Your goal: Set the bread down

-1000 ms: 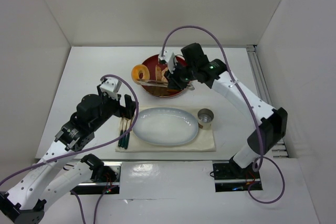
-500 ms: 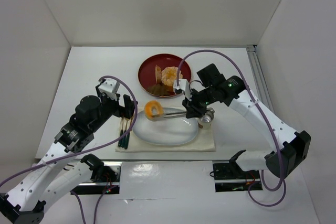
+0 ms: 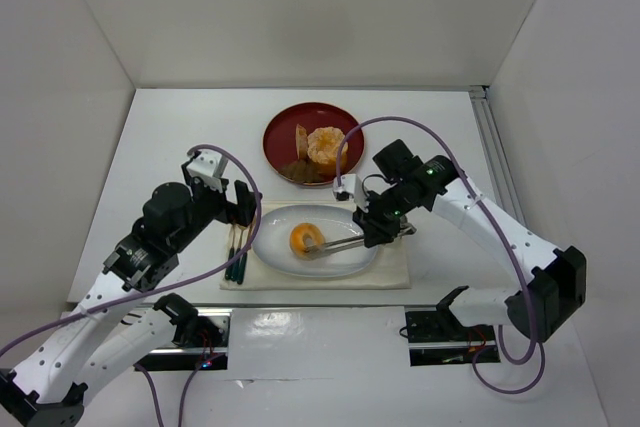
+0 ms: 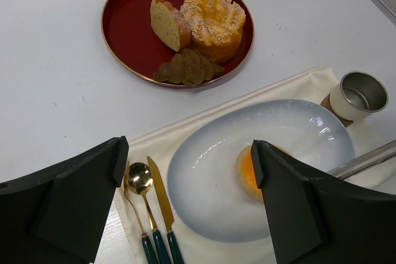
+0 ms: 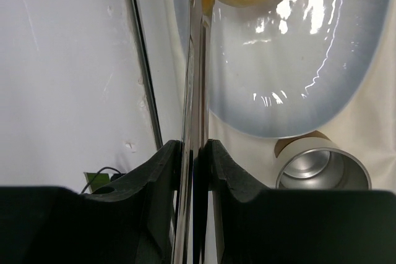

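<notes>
Bread (image 3: 305, 239) over the left half of the plate (image 3: 345, 259), golden-orange with a paler rim, met at its right side by the tips of the tongs (image 3: 340, 242); no telling whether resting on the plate or held just above it. In the left wrist view only part of it on show, the rest behind a black finger (image 4: 297, 208). Tongs slanting back rightward to the right jaws, squeezed tight on the two thin metal blades (side by side between the pads in the right wrist view). Cup (image 4: 357, 94) just beside the plate's right end, upright, mouth open, largely hidden under that arm from above. Plate and cup both on a pale mat (image 3: 395, 272), cutlery (image 4: 151, 214) along its left edge, green handles toward the arms. Beyond the mat and apart from it, a red dish (image 3: 280, 132) with an orange mound (image 3: 325, 144), a tan slice (image 4: 164, 23) leaning on it and dark brown pieces (image 4: 189, 69) in front. Left jaws spread wide, holding nothing, above the mat's left edge near the cutlery. Everything on a white worktop (image 3: 180, 147)
</notes>
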